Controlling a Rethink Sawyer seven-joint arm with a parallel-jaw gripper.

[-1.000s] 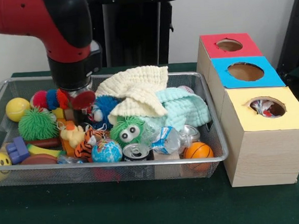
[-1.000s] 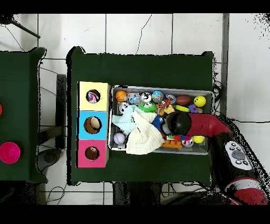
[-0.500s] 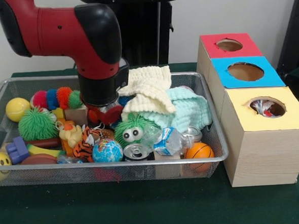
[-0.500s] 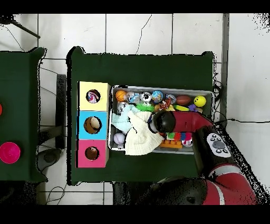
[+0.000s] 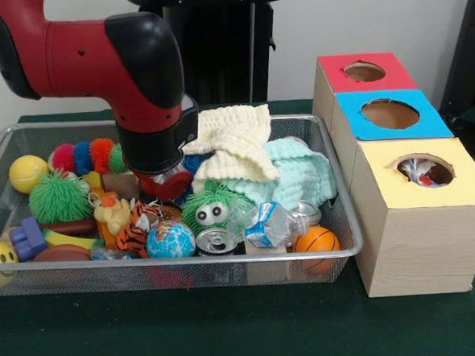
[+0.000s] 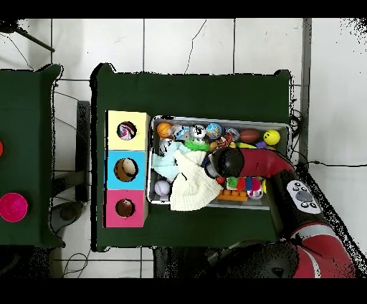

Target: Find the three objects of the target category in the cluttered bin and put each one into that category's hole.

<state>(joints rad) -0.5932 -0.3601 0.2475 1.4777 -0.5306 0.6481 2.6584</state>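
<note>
The red and black arm [image 5: 126, 64] is down over the middle of the wire bin [image 5: 339, 248], and its gripper [image 5: 164, 185] sits low among the toys, just above the striped tiger toy [image 5: 138, 228]. The arm's black collar hides the gripper's tips from the front and the arm covers them from above, so I cannot tell whether the closed gripper has anything.

Right beside the gripper, toward the boxes, the cream knitted cloth [image 5: 235, 142] is draped over a mint green cloth [image 5: 297, 170]. Just below that lies the green fuzzy toy with big eyes [image 5: 211, 208], near the gripper but apart from it. Along the bin's near rim: a globe ball [image 5: 169, 240], a drink can [image 5: 217, 242], a crumpled plastic bottle [image 5: 266, 223] and a small basketball [image 5: 315, 239]. On the gripper's other side lie a spiky green ball [image 5: 59, 197], a yellow ball [image 5: 27, 173] and a colourful caterpillar toy [image 5: 87, 155].

Next to the bin on the green tabletop [image 5: 231, 332] stand three boxes in a row, each with a round hole: the yellow-topped box [image 5: 432, 190], nearest, with something already showing inside its hole, then the blue-topped box [image 5: 391, 114] and the red-topped box [image 5: 364, 72].
</note>
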